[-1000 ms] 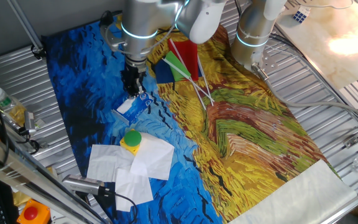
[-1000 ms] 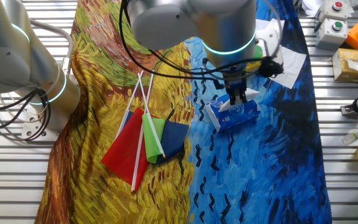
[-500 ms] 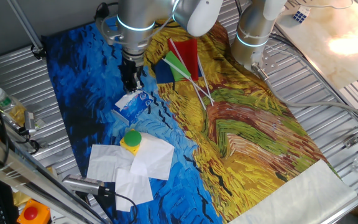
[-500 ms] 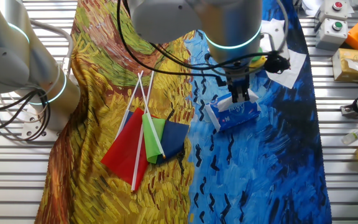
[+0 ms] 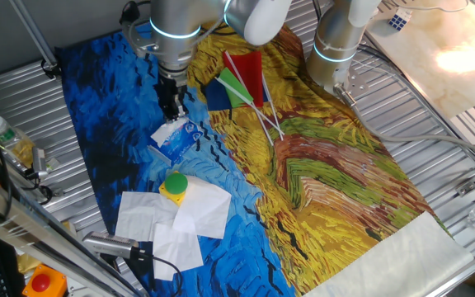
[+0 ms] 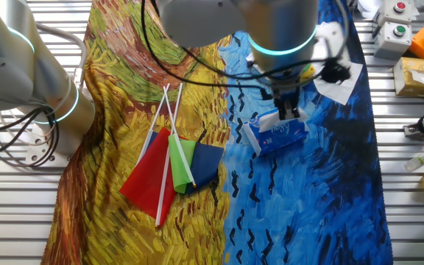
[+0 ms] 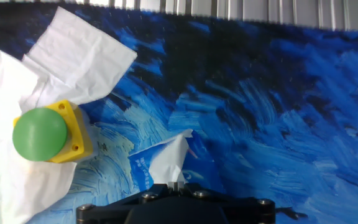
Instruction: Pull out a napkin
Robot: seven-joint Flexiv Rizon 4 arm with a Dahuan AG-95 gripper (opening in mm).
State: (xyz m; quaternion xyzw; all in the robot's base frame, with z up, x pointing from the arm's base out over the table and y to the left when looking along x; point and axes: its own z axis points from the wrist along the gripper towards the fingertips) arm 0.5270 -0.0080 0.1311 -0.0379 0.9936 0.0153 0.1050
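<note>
The blue plastic tissue packet (image 5: pixel 177 143) lies on the blue part of the painted cloth; it also shows in the other fixed view (image 6: pixel 278 136). My gripper (image 5: pixel 171 115) stands straight above it, shut on the white napkin (image 5: pixel 168 130), which sticks up out of the packet's top. In the other fixed view the gripper (image 6: pixel 289 112) pinches the napkin (image 6: pixel 272 121) just above the packet. In the hand view the napkin (image 7: pixel 170 160) rises as a crumpled white peak into my closed fingertips, with the gripper (image 7: pixel 174 184) at the bottom edge and the packet (image 7: pixel 140 167) beside it.
A green button on a yellow box (image 5: pixel 174 185) sits on larger flat white sheets (image 5: pixel 143 216) in front of the packet. Small coloured flags (image 5: pixel 242 81) lie on the yellow part of the cloth. A second arm's base (image 5: pixel 335 45) stands at the back.
My gripper has risen a little and shifted slightly, still shut on the napkin; more white napkin shows above the packet. The packet stays in place.
</note>
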